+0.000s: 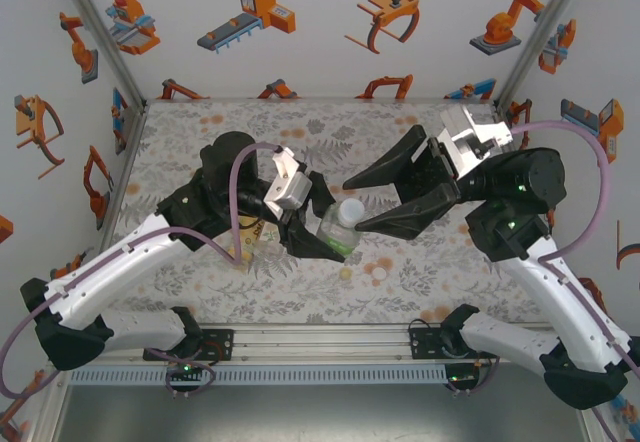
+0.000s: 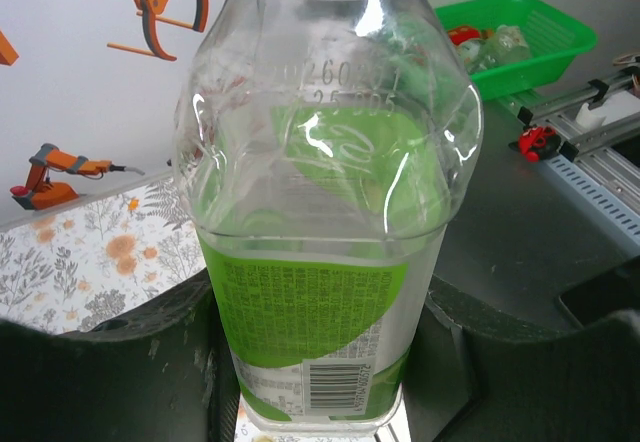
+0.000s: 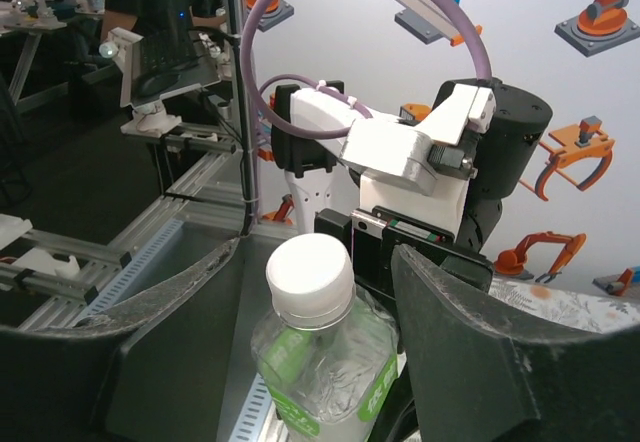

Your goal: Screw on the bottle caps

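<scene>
While the left claw (image 1: 325,224) is clamped on the body of the clear bottle (image 2: 320,262), this bottle is kept near the middle of the flowered counter (image 1: 200,132). A white cap (image 3: 310,277) sits on its neck. The right claw (image 1: 355,205) stands apart, one finger (image 3: 480,342) on each side of the cap, with a gap visible on both sides. How tightly the cap is screwed I cannot tell.

Bottle: clear bottle (image 2: 325,212), white-green label with a barcode, upright, no liquid visible.
Grip: left gripper (image 2: 325,387), dark fingers (image 2: 100,362) pressed against the bottle's lower sides.
Worktop: floral worktop (image 2: 90,257), its edge meeting the wall (image 2: 80,72).
Beyond: green basket (image 2: 535,32) past the metal rail (image 2: 590,152).
</scene>
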### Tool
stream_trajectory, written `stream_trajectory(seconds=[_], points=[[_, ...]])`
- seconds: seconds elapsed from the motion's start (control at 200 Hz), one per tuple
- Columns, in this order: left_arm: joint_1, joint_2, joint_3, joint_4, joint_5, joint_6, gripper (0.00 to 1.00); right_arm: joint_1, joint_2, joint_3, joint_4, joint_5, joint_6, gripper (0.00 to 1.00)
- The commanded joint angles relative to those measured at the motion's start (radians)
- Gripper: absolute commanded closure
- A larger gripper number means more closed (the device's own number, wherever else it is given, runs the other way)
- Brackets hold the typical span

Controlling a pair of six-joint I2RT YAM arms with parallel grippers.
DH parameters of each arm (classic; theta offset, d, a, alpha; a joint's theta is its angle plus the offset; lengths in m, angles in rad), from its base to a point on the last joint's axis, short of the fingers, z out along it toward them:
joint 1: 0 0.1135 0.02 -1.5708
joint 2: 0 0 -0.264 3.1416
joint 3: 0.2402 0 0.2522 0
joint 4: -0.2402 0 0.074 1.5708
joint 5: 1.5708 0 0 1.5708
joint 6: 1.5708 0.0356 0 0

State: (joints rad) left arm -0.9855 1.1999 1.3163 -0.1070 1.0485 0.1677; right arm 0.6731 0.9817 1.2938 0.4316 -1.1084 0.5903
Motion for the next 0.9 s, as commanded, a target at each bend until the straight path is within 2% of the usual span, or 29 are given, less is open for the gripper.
stream_trajectory(seconds=[0.0, 0.275, 0.451, 0.671, 0.776, 0.896], points=[[0.007, 0.01, 0.035, 0.053, 0.036, -0.034, 1.0, 0.012, -0.003, -0.009, 0.011, -0.011, -0.016, 0.47], [0.008, 0.02, 0.037, 0.063, 0.042, -0.063, 1.0, 0.021, 0.001, -0.013, 0.008, -0.016, -0.023, 0.52], [0.008, 0.025, 0.042, 0.066, 0.042, -0.073, 1.0, 0.022, 0.002, -0.013, -0.003, -0.023, -0.031, 0.59], [0.017, 0.015, 0.031, 0.069, 0.036, -0.072, 1.0, 0.022, -0.014, -0.007, -0.122, 0.012, -0.125, 0.8], [0.024, 0.005, 0.017, 0.066, -0.006, -0.063, 1.0, 0.022, -0.032, -0.007, -0.209, 0.071, -0.205, 0.99], [0.028, -0.006, 0.006, 0.045, -0.078, -0.032, 1.0, 0.022, -0.048, -0.002, -0.31, 0.155, -0.275, 1.0]])
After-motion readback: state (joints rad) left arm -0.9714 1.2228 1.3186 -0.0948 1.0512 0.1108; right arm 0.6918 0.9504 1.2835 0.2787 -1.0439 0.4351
